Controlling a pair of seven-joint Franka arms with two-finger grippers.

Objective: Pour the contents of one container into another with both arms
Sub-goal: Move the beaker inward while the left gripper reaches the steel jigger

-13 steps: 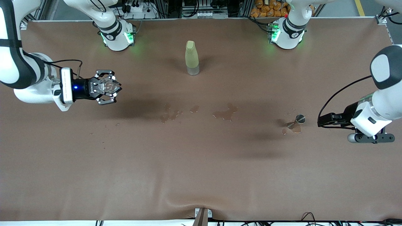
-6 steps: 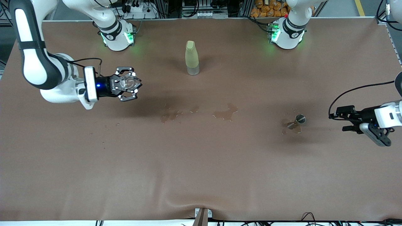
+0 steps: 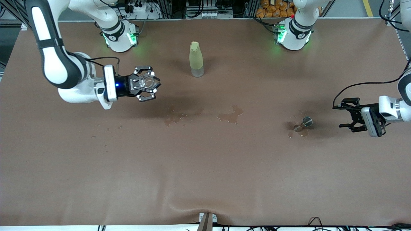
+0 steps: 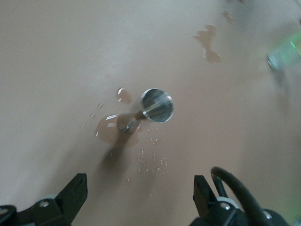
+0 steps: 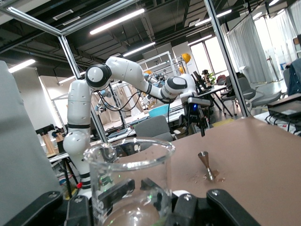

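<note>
You see a plain brown counter [image 3: 205,179] marked with darker wet patches [image 3: 229,116], and on it a pale yellow-green bottle [image 3: 196,58] and a shiny silver metal stemmed goblet [image 3: 304,123]. Both arms are white with black bands, ending in the black right gripper [image 3: 151,86] and black left gripper [image 3: 347,115]. The cup [image 5: 129,183] is colourless clear glass, and green lights [image 3: 130,38] glow at the arm bases.
</note>
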